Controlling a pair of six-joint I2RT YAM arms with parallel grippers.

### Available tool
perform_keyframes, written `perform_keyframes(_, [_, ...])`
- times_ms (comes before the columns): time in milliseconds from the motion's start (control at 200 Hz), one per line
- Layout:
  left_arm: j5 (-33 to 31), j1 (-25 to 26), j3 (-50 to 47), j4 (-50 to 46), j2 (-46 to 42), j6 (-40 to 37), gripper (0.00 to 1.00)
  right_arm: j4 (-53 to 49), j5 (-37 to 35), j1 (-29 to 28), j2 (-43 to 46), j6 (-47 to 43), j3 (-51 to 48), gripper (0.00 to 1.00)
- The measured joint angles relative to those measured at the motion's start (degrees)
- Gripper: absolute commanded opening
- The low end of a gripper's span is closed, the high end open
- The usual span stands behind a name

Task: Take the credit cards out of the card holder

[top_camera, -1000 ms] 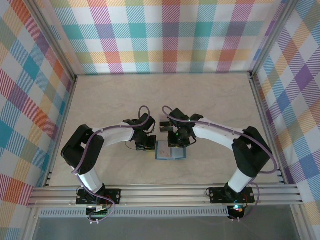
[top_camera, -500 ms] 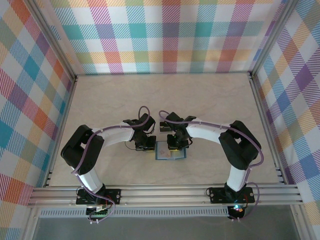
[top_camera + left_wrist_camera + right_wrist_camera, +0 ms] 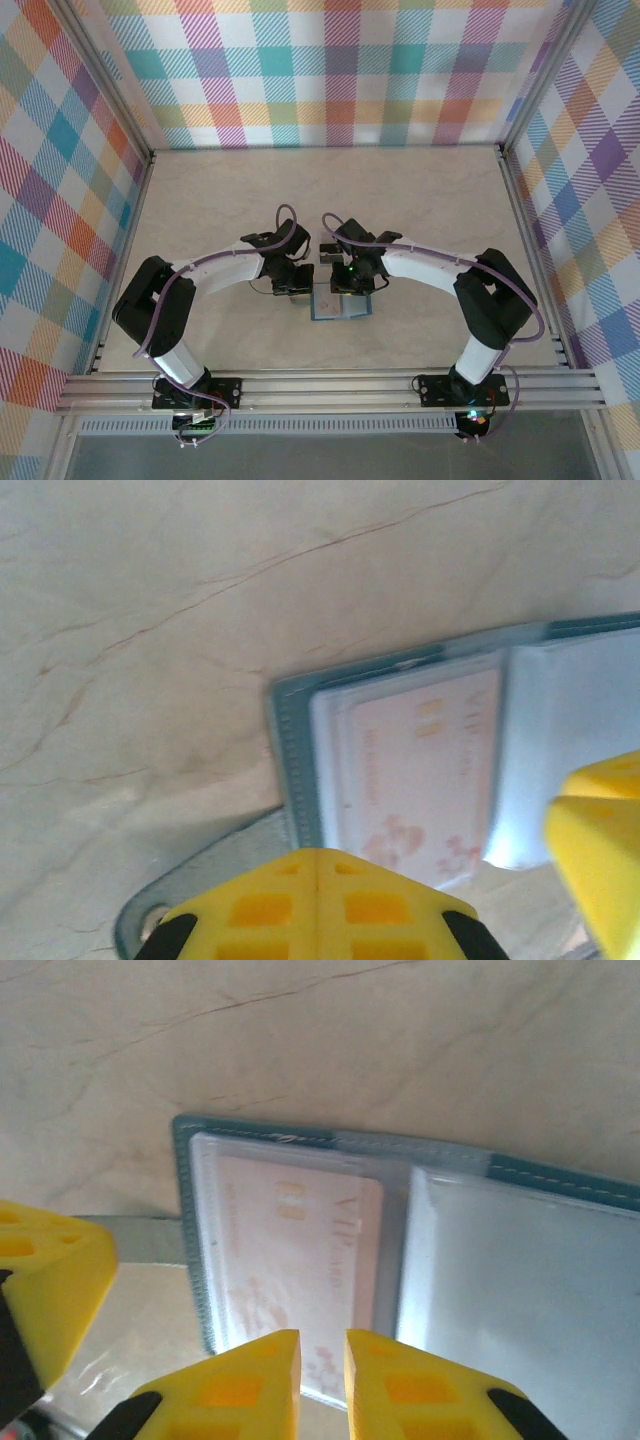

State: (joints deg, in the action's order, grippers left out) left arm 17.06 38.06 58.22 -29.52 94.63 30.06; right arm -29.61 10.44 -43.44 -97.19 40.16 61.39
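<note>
Right wrist view cuts off the card holder [image 3: 500,1280]; left pincer [image 3: 318,865] clenched, right pincer [image 3: 322,1350] grip unclear.

Top camera high behind arms [image 3: 225,268], looking down. Wrist cameras close behind left gripper [image 3: 318,890], right gripper [image 3: 322,1370]; share card holder [image 3: 440,1260] ahead.
</note>
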Motion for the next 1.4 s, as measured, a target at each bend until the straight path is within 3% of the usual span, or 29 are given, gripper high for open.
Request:
perform_keyframes(295, [3.52, 3.19, 0.22, 3.23, 2.47, 2.93, 0.0, 7.43, 8.28, 2.49, -0.04, 1.05, -4.76, 0.28])
perform_keyframes(605, [3.3, 3.5, 0.24, 3.15, 6.01, 3.1, 0.0, 11.02, 11.72, 3.04, -1.66, 1.16, -5.46, 0.31])
perform_keyframes(1400, [2.19, 3.5, 0.22, 2.71, 5.81, 3.1, 0.0, 8.39, 7.13, 3.34, -3.28, -0.26, -5.14, 0.29])
